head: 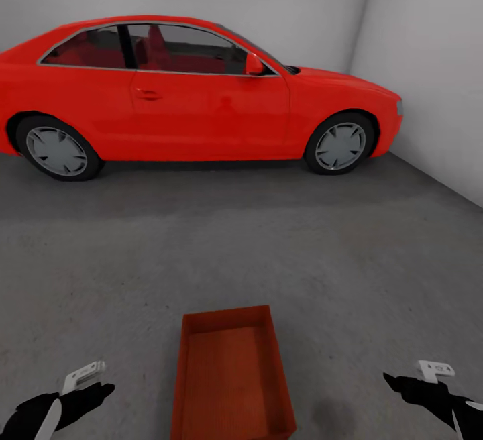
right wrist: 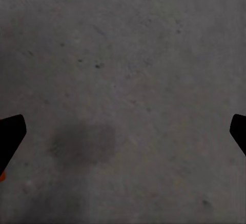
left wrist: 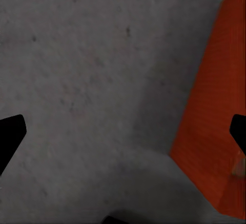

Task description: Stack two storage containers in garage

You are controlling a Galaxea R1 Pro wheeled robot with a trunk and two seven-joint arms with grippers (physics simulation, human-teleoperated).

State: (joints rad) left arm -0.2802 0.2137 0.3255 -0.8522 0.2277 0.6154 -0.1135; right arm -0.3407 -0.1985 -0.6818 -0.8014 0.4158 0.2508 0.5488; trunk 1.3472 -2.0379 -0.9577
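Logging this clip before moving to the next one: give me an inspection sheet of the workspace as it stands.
Surface: dark grey floor, matte and speckled, with a faint darker patch by the container.
Job's things: one orange-red storage container sits open side up on the floor between the arms; it looks empty. A second one: nothing seen.
Clutter: nothing seen.
Grippers: left gripper and right gripper both open and holding nothing, one to each side of the container, apart from it.
Cables: nothing seen.
Surroundings: red car parked side-on beyond the container; white walls behind it and to the right.
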